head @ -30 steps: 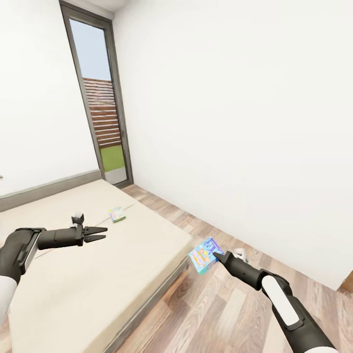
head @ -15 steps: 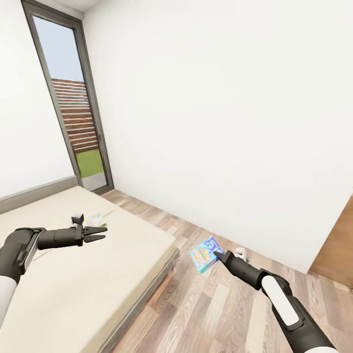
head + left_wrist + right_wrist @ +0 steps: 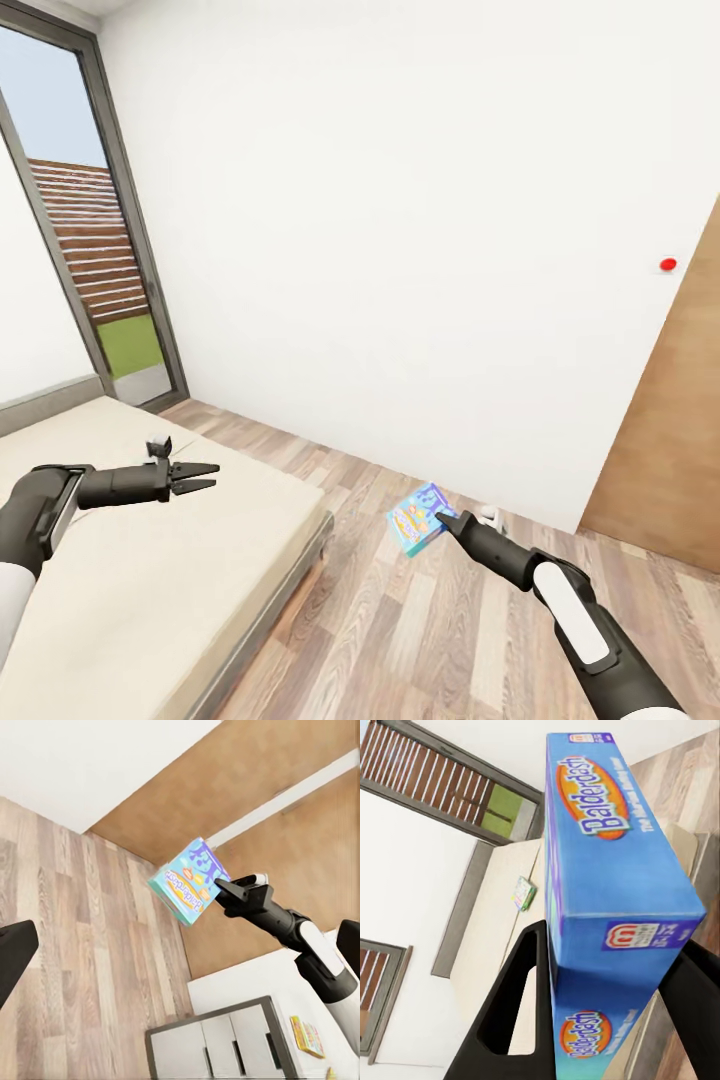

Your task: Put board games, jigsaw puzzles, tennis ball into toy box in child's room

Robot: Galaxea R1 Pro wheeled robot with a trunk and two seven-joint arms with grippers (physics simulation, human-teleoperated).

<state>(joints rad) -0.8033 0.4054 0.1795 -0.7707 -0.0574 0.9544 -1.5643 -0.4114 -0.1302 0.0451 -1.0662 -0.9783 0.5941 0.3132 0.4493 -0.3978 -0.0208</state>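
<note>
A small blue "Balderdash" board game hangs above the wooden floor with my right gripper shut on its edge. The right wrist view has the same blue box clamped between the dark fingers. My left gripper hovers open and empty over the beige bed. A green-edged board game lies flat on the bed near the headboard. From the left wrist view I see the right gripper holding the blue game.
A white wall faces me, with a brown wooden door at the right and a tall glass door at the left. The left wrist view shows a white-topped grey unit with a flat colourful item on it.
The whole head view has swung to the right: bed and glass door slid left, the wooden door came in, the green-edged game left that view. Both arms keep their pose.
</note>
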